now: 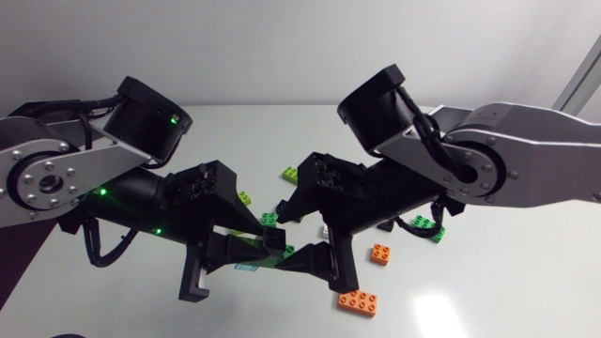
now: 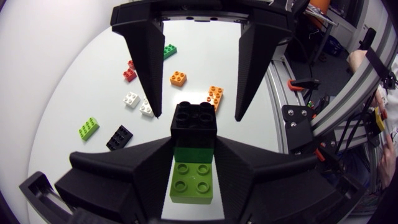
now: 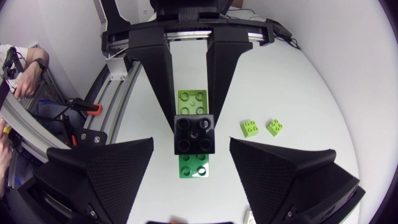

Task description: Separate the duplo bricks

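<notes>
Centrally, the black brick (image 2: 194,118) sits stacked on the green duplo (image 2: 191,182), over the surface (image 1: 507,282) where both arms meet. The left claw (image 2: 194,155) pinches the green part from both sides. The right claw (image 3: 191,144) is spread wide, its fingers flanking the black brick without touching it. An orange brick (image 1: 359,301) lies loose just beside the right claw.

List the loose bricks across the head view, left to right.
Lime brick → far green brick → small orange brick → right-side green brick. Skipped for overlap: the black-and-green stack clamped in the left hand, the cyan piece, the long orange brick.
</notes>
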You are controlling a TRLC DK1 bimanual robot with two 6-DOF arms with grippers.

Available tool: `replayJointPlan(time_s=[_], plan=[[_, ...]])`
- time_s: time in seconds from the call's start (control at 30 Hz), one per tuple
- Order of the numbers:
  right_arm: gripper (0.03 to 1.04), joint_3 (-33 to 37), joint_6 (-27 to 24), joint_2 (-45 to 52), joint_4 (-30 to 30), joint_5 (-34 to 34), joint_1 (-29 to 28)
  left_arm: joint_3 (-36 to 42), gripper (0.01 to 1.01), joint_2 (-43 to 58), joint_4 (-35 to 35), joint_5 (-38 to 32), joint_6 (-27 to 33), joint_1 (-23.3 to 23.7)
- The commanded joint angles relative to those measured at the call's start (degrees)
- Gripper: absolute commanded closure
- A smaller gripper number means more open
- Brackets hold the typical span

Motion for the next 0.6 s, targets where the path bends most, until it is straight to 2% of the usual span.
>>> replayJointPlan(time_s=[0.0, 0.13, 0.37, 0.47, 0.57], plan=[[0.23, -0.91, 1.49, 1.56, 0.44, 0.32, 0.5, 1.73, 0.693, 0.63, 0.42, 0.81, -0.96, -0.58], [0.31, -1.08, 1.58, 2.0, 0.7, 0.32, 0.58, 1.73, 0.693, 0.37, 0.42, 0.81, -1.13, -1.19], [0.77, -1.52, 1.41, 1.73, 1.32, 0.59, 0.94, 1.21, 0.692, -0.07, 0.42, 0.81, -1.13, -1.19], [0.78, -1.87, 1.14, 1.73, 1.41, 0.76, 1.29, 1.03, 0.687, -0.34, 0.24, 0.81, -1.13, -1.19], [0.78, -1.96, 1.23, 1.64, 1.41, 1.11, 1.38, 1.03, 0.531, -1.22, -0.81, 0.81, -0.78, -0.76]])
